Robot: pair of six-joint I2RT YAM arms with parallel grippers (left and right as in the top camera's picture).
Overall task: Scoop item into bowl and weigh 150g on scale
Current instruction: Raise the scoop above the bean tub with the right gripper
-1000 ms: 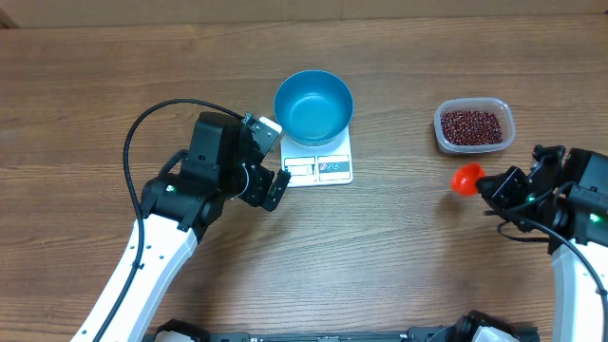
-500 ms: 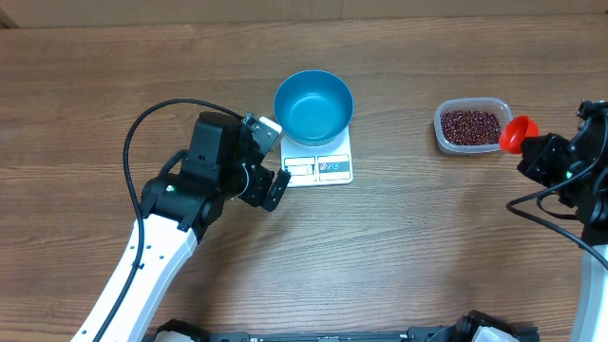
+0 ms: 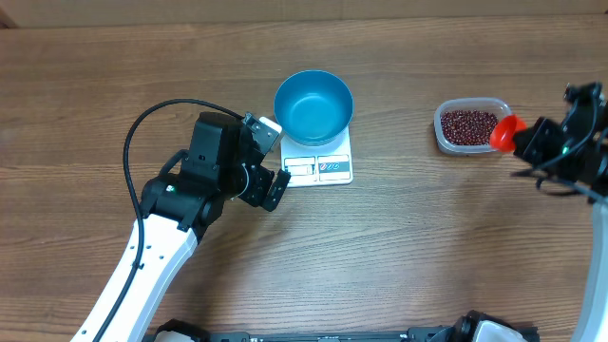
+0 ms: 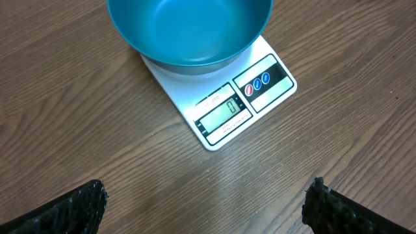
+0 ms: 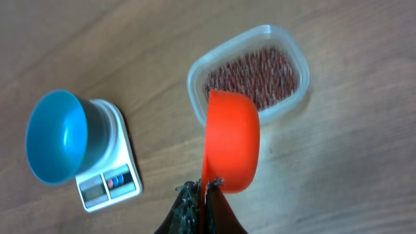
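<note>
Right gripper (image 5: 201, 195) clenched on orange scoop (image 5: 231, 143), well above tub's (image 5: 193, 78) right side; left gripper (image 4: 207, 198) spread, empty. Risk: scoop snags rim, spilling beans (image 5: 257, 71).

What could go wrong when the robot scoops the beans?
The orange scoop in the right end effector might shove the clear tub instead of digging into the beans. Beans could spill on the long carry to the blue bowl. The left end effector hovers near the scale and might nudge it.
</note>
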